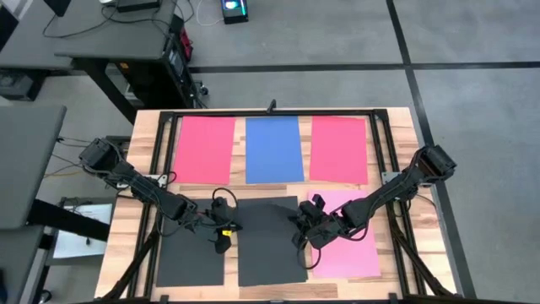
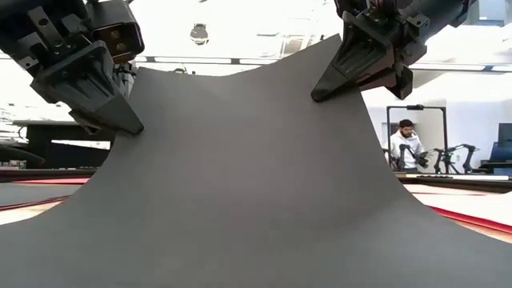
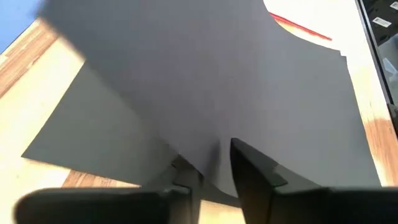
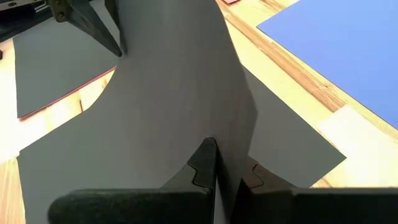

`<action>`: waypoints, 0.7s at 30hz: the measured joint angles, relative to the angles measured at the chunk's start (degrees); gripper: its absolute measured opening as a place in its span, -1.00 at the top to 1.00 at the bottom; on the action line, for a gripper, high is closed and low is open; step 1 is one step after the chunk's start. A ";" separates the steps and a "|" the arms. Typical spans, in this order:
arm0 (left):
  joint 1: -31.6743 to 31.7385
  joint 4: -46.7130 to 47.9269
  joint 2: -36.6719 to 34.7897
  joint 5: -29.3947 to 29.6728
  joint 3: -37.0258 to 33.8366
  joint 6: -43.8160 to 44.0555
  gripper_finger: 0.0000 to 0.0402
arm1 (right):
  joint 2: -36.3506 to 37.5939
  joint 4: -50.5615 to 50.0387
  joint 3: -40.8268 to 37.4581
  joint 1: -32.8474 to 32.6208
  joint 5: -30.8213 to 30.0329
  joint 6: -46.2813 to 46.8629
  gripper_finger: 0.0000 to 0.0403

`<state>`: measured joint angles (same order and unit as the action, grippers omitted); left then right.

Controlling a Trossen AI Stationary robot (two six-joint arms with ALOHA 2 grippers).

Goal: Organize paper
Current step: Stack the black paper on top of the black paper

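Dark grey sheet [image 1: 268,241] at lower centre of the high view, its far edge lifted off the table [image 1: 396,127] between both arms. Right gripper [image 4: 229,171] pinches one raised corner, fingers clamped on it. Left gripper [image 3: 214,168] at the other corner, fingers narrowly parted around the edge; grip uncertain.

Your two dark arms, as they looked

You had two black jointed arms: the left arm [image 1: 135,179] carried a small yellow mark near its wrist and loose black cabling there; the right arm [image 1: 396,187] matched it, boxy at its base joint. Each ended in wedge-shaped black fingers [image 2: 108,100] of angular moulded plastic, with a camera block above.
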<state>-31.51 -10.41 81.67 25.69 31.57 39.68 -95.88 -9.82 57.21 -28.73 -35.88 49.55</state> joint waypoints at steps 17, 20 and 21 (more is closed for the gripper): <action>-0.29 15.18 -12.92 0.99 0.07 4.52 0.26 | -0.04 -0.01 -0.83 0.00 0.00 2.55 1.00; -1.61 15.01 -12.86 0.94 0.07 4.46 0.26 | -0.04 0.03 -0.83 0.00 -0.02 2.52 1.00; -2.14 14.70 -12.12 0.95 0.09 4.57 0.26 | -0.04 0.09 -0.83 0.00 -0.04 2.48 1.00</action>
<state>-33.64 4.29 69.55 26.64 31.66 44.26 -95.92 -9.74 56.38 -28.73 -35.92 52.03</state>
